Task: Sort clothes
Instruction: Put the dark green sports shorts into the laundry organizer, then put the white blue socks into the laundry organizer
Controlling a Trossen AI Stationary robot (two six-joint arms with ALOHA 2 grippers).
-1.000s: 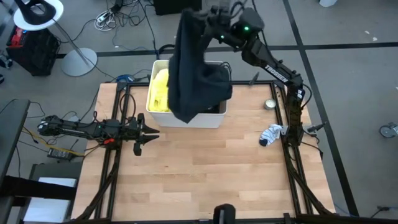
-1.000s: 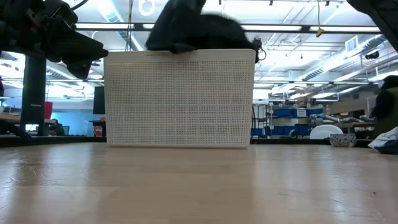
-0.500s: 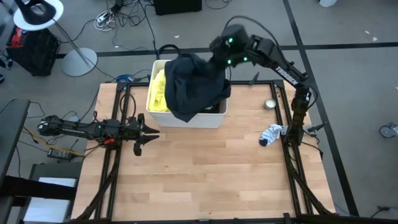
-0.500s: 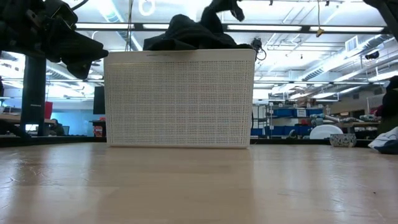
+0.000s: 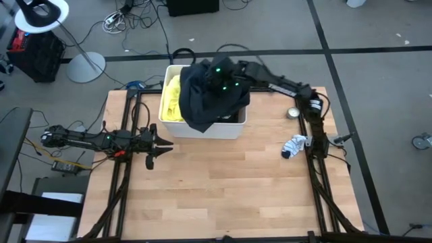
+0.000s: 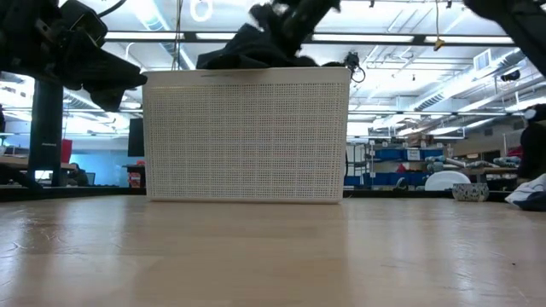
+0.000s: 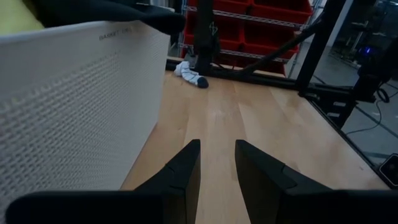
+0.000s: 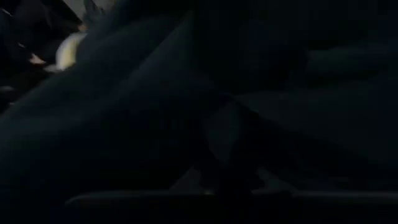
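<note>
I am viewing a white bin (image 5: 229, 127) sitting on the table (image 5: 223, 182); a small bowl (image 5: 293, 113) is resting near its right edge.

Both arms are built of dark, near-black segments; the right arm (image 5: 287, 85) carries small white lettering along one link and several green indicator lights glowing near its wrist, with a black cable arching off its upper end. The left arm (image 5: 94, 140) is slimmer to look at, with a touch of red and some thin wiring around its middle joints. The left gripper (image 7: 216, 169) has two matte black, wedge-shaped fingers (image 7: 184, 174), smooth and angular, tapering toward their tips.
</note>
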